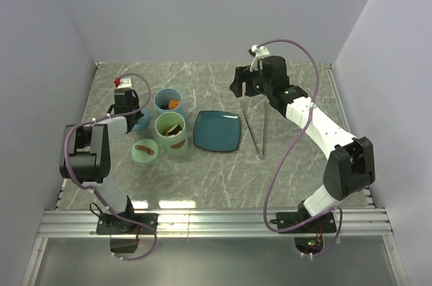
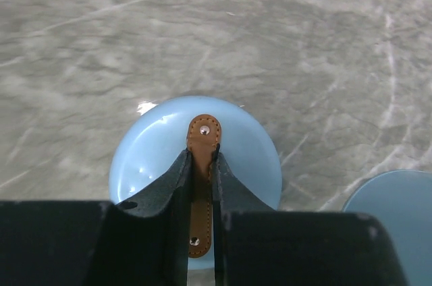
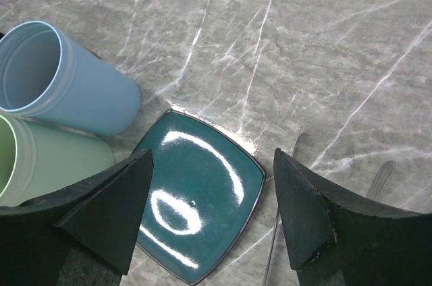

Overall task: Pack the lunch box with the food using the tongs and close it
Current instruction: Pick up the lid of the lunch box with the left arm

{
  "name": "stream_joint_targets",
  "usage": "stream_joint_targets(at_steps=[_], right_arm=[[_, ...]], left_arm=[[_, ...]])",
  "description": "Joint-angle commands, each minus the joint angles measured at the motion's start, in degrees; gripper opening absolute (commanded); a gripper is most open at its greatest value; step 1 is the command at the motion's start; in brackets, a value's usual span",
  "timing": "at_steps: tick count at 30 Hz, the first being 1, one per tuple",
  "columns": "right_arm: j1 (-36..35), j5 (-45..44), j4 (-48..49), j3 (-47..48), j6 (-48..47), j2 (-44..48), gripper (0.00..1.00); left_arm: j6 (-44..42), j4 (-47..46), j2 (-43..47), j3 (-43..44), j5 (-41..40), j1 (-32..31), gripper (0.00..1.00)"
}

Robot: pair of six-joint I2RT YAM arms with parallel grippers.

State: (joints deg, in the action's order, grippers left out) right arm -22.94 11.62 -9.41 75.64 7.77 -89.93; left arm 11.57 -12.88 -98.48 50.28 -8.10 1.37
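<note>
While the left gripper (image 2: 201,159) sits well left of the teal plate (image 1: 217,131), pinched together on the brown strap (image 2: 204,134) of the blue lid (image 2: 246,158), the real action is shaping up on the other side. Moving across: the blue container (image 1: 156,99) and the green container (image 1: 159,127) stand just left of the plate, both uncovered, with food (image 1: 174,104) showing inside (an orange chunk in the blue one). Then the plate itself, bare. And here's the key bit: the tongs (image 1: 252,129) lie flat on the table just right of the plate, long axis running far-to-near alongside its right edge, the two arms seeming to meet at the near end. The right gripper (image 3: 212,185) hovers above the plate's far right corner, jaws wide apart and holding nothing, the tongs' spread ends just to its right. The right arm's pickup, I'd say: a short shift rightward, then down across that axis.
</note>
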Motion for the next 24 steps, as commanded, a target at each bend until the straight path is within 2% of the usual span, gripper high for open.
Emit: stream_joint_targets(at_steps=[1,6,13,15,18,24], right_arm=[[0.4,-0.5,2.2,0.2,-0.6,2.1,0.79],[0.3,-1.4,2.4,-0.5,-0.4,2.4,0.78],[0.3,-2.9,1.9,-0.8,-0.1,2.7,0.78],[0.3,-3.2,1.9,-0.9,-0.1,2.8,0.78],[0.3,-3.4,1.9,-1.3,0.0,3.0,0.78],[0.4,-3.4,2.2,-2.1,-0.1,3.9,0.78]], left_arm=[[1.1,-2.0,7.3,-1.3,-8.0,-1.0,0.03],[0.2,-0.8,16.5,-2.9,-18.0,-5.9,0.01],[-0.7,8.2,25.3,2.4,-19.2,-10.0,0.01],[-0.7,10.6,26.9,4.7,-17.4,-10.2,0.01],[-0.2,14.8,27.8,7.7,-10.6,-10.2,0.01],[2.5,17.7,25.6,11.9,6.5,-10.4,0.01]])
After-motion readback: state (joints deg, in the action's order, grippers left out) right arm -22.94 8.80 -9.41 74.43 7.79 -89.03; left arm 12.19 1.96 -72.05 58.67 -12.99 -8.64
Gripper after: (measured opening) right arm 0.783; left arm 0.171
